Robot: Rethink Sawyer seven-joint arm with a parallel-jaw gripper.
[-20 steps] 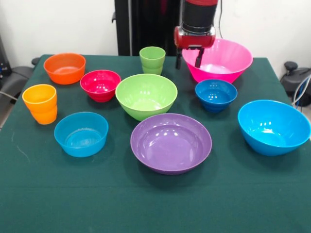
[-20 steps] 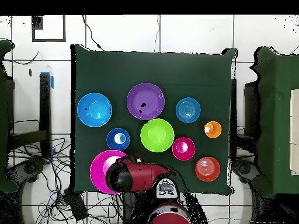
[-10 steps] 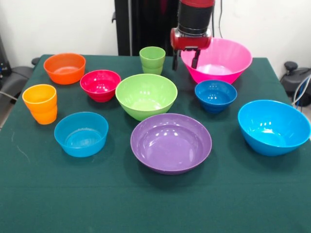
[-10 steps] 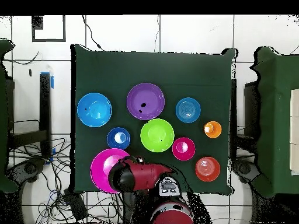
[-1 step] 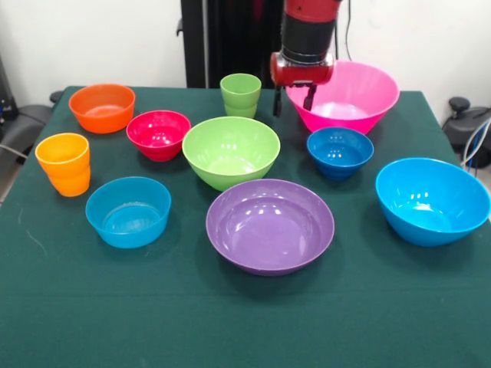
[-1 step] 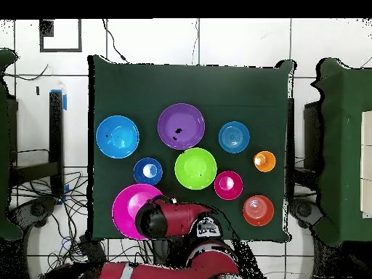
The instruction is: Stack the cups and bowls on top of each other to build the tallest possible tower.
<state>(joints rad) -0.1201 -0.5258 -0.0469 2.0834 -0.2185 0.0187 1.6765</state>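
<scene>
My gripper (image 5: 294, 100) hangs open at the left rim of the pink bowl (image 5: 353, 93), one finger outside the bowl and one over its inside. The light green cup (image 5: 240, 93) stands just left of it. The orange cup (image 5: 64, 163) is at the table's left edge. The other bowls stand apart on the cloth: lime green (image 5: 230, 151), purple (image 5: 270, 225), large sky-blue (image 5: 432, 201), dark-blue (image 5: 340, 150), light-blue (image 5: 128, 211), red (image 5: 158, 134), orange (image 5: 102, 107). No tower stands. In the overhead view the arm (image 6: 178, 220) covers part of the pink bowl (image 6: 129, 211).
A dark green cloth (image 5: 245, 322) covers the table. Chairs and cables stand off both sides of it, such as a chair (image 6: 341, 145) in the overhead view.
The gripper has shifted a little left, from over the pink bowl's inside to its left rim, and dropped slightly. No cup or bowl has moved.
</scene>
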